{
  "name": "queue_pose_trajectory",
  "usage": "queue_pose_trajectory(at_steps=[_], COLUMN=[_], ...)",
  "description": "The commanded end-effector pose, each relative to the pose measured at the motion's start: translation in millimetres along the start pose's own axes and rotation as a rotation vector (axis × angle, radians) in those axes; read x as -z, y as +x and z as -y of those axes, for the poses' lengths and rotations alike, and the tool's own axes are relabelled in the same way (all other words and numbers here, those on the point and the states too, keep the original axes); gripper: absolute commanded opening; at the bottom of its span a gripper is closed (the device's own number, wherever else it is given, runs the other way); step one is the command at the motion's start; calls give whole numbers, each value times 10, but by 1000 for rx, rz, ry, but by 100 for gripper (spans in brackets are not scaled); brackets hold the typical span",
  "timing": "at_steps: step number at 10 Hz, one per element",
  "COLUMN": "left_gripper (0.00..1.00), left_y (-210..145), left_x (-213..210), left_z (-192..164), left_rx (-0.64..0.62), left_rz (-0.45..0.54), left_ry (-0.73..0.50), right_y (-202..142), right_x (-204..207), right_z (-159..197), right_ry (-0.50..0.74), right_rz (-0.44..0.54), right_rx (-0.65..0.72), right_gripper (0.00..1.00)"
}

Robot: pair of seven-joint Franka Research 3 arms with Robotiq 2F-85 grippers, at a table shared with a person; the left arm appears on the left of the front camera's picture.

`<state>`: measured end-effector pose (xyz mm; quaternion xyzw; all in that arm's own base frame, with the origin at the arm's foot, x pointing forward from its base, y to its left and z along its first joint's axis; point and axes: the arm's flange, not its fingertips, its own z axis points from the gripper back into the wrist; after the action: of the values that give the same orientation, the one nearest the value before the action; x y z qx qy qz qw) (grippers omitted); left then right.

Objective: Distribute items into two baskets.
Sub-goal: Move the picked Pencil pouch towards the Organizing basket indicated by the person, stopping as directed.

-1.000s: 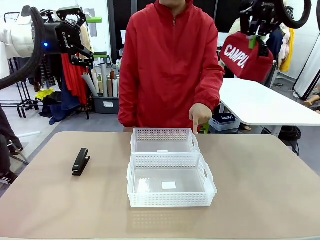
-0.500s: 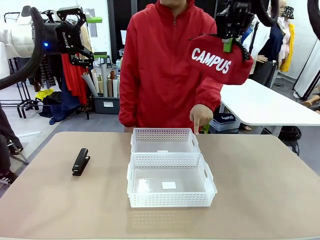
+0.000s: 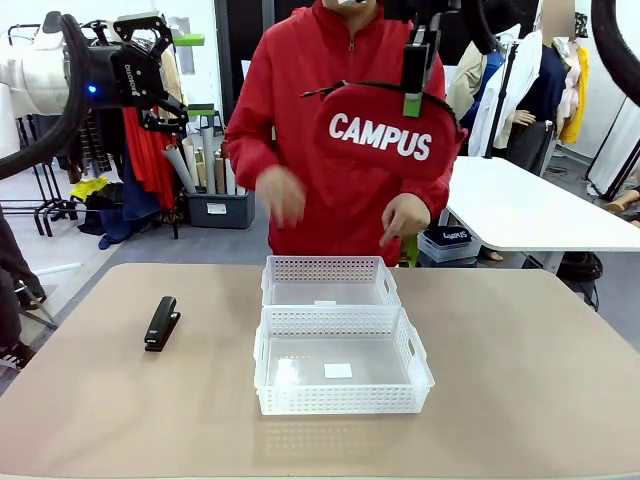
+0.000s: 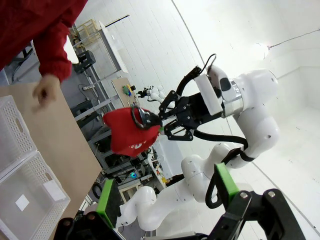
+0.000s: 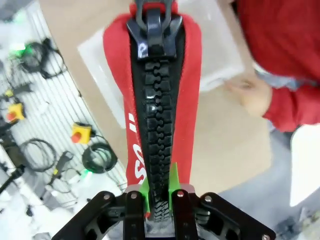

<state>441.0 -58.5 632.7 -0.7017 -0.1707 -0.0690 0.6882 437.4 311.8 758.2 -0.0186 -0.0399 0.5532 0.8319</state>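
Note:
The red "CAMPUS" zip pouch [image 3: 385, 138] hangs high above the two baskets, in front of the person's chest. My right gripper [image 3: 413, 95] is shut on its top edge. In the right wrist view the green pads [image 5: 172, 187] pinch the pouch [image 5: 187, 95] by its black zipper. The far basket [image 3: 330, 268] and near basket [image 3: 340, 398] stand end to end at mid-table, both without items. The black stapler [image 3: 160, 322] lies to their left. My left gripper [image 3: 185, 75] is open, raised at the far left; its own view shows open fingers [image 4: 106, 202], the pouch [image 4: 127, 135] and baskets [image 4: 22, 150].
A person in a red jacket stands at the far edge, one hand [image 3: 403, 222] pointing down just beyond the far basket's right corner, the other hand [image 3: 282, 195] raised and blurred. The tabletop [image 3: 520, 370] is bare right of the baskets. A white table [image 3: 530, 205] stands behind.
My right gripper has carried the pouch leftward and slightly lower, from the upper right to in front of the person. The person's other hand has come up. My left arm is still.

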Motion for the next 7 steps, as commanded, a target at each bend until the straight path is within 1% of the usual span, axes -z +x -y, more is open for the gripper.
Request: queue_pose_trajectory(at_steps=[1, 3, 4, 5, 6, 7], left_gripper=[100, 100, 100, 100, 100, 100], left_y=[-18, -18, -18, -18, -18, -18], left_x=[-11, -11, -11, -11, -11, -11], left_z=[11, 11, 11, 11, 11, 11], left_rx=[0, 0, 0, 0, 0, 0], left_rz=[3, 3, 3, 3, 3, 3], left_ry=[-3, -3, -3, -3, -3, -3], right_y=[-42, -6, -23, -33, -63, -85], right_x=[127, 271, 340, 446, 516, 556], right_z=[-46, -148, -180, -232, -261, -302], right_ry=[-63, -83, -70, -63, -42, -32], right_rz=[47, 51, 51, 91, 92, 90], right_rx=[-112, -190, -233, -292, -363, -397], right_gripper=[0, 0, 0, 0, 0, 0])
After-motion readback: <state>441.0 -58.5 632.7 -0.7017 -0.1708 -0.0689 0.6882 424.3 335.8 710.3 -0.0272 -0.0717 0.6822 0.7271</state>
